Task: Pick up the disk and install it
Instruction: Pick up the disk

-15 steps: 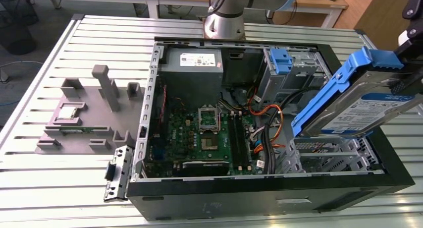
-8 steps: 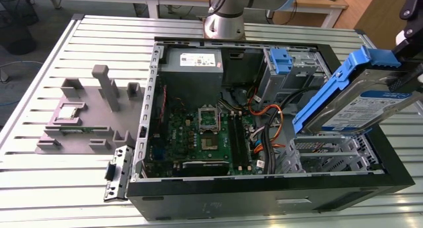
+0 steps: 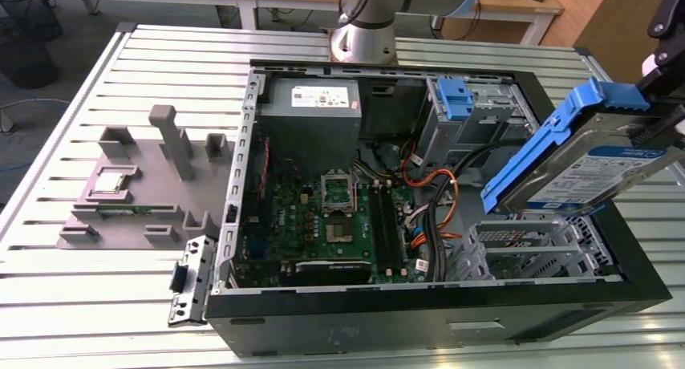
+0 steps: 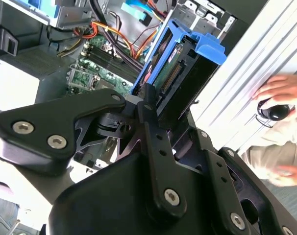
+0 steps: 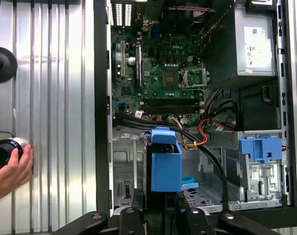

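Here, the gripper is clamped on the disk, with its fingers closed tight on one end. In the first wrist view the same grip is seen end-on, the gripper just behind the disk and the blue carrier facing the camera. In the exterior view the gripper holds the disk in the air, steeply tilted with the label side showing. The disk is raised over the metal drive cage at the exterior view's right of the open case. Just past the cage, orange and black cables run to the green board on the case floor. Further in, a blue bracket sits in an upper bay, and beside it is the grey power supply. The case lies on a slatted metal table. A grey fixture stands close beside the case, at the exterior view's left. The arm base is mounted behind the case. At the table's edge, in both wrist views, a person's hand rests on a black knob.
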`<state>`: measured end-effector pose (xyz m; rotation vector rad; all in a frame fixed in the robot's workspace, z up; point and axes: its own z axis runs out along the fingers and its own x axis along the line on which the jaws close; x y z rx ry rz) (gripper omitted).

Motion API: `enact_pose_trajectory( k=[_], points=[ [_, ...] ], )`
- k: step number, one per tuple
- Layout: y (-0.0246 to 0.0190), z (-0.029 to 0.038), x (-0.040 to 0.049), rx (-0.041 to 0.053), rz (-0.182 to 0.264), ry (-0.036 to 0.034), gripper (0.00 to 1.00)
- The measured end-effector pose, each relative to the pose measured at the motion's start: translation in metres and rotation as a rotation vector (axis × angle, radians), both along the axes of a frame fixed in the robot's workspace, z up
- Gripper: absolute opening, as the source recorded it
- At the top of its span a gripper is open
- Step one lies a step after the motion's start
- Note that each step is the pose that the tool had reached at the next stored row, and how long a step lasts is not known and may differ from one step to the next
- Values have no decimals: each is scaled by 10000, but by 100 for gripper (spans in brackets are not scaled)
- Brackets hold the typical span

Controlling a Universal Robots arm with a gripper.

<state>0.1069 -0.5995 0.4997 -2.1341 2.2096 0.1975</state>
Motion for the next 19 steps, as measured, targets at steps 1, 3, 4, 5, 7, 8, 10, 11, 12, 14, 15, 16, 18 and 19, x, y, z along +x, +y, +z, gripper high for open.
enact_pose_trajectory(
  k=[1,3,4,5,7,8,10,11,12,14,15,16,18,19],
  points=[
    [8,-9,14,0,0,0,35],
    [13,-15,33,1,1,0,35],
    [13,-15,33,1,0,0,35],
    [13,-15,33,0,0,0,35],
    [14,-21,41,2,11,-1,35],
    [13,-28,51,3,41,-1,35],
    [13,-39,65,1,90,0,35],
    [13,-45,66,2,107,0,35],
    [13,-50,72,1,129,-1,35],
    [13,-62,77,1,164,0,35],
    [12,-69,83,1,181,-1,35],
    [12,-74,85,0,196,-1,35],
    [11,-83,86,1,210,-1,35],
    [11,-87,86,1,212,-4,35]
  ],
)
